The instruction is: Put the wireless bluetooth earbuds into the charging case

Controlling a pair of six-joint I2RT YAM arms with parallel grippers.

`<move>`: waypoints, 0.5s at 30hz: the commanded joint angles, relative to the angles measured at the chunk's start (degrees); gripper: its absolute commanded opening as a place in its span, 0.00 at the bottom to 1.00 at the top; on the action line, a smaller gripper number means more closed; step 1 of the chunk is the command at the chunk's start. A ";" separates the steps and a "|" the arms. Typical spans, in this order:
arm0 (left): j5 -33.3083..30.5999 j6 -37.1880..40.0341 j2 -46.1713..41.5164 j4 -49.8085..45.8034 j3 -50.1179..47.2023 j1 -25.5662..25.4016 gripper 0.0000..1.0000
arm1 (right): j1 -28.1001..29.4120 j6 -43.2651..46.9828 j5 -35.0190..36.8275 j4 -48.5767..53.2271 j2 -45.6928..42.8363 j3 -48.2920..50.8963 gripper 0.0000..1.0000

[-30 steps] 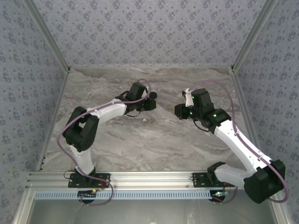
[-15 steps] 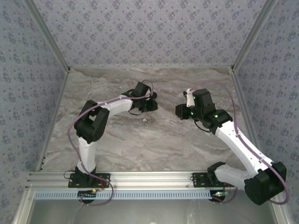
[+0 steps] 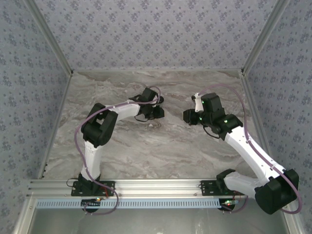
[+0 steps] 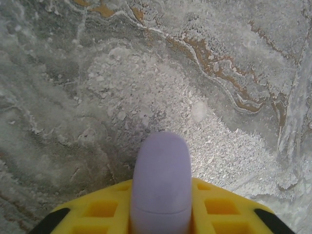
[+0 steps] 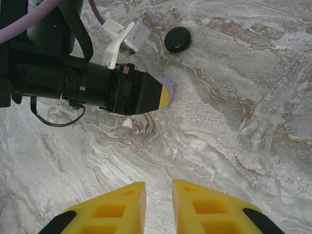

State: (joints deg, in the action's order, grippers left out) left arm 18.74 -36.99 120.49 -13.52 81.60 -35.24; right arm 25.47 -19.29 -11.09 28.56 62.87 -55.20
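My left gripper (image 4: pixel 161 184) is shut on a pale lilac charging case (image 4: pixel 161 161), held edge-on with its lid seam showing between the yellow fingers (image 4: pixel 100 210). It hangs just above the marble table (image 4: pixel 146 87). In the right wrist view the same lilac case (image 5: pixel 167 88) peeks past the left gripper's yellow tip. My right gripper (image 5: pixel 159 185) faces it from a short distance, its fingers a narrow gap apart with nothing between them. From above, the left gripper (image 3: pixel 159 112) and right gripper (image 3: pixel 187 117) face each other at mid-table. The wireless bluetooth earbuds are out of view.
A round black puck (image 5: pixel 177 39) lies on the table beyond the left gripper. A small white speck (image 5: pixel 127 123) sits on the marble under the left gripper's body. Patterned walls (image 3: pixel 44 87) close in the table on three sides.
The left arm's elbow has swung right and forward, while its gripper stays near mid-table with the lilac case. The right arm has hardly moved.
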 commanded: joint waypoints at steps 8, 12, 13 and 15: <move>-1.78 1.08 -0.76 -1.20 0.25 0.61 0.55 | -0.52 -0.65 2.29 2.03 -0.91 0.14 0.29; -2.63 3.98 -3.62 -2.35 -0.68 1.24 0.65 | -0.68 -0.45 3.13 2.66 -0.88 0.27 0.30; -2.81 4.42 -4.54 -2.56 -1.11 1.59 0.66 | -0.64 -0.31 3.38 2.80 -0.89 0.27 0.31; -3.54 5.20 -7.04 -2.97 -2.41 2.30 0.67 | -0.78 0.03 4.59 3.38 -0.84 0.32 0.33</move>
State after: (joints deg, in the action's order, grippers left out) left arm 17.19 -34.33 118.26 -13.93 80.47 -34.20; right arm 25.19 -19.49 -8.86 29.61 62.87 -55.20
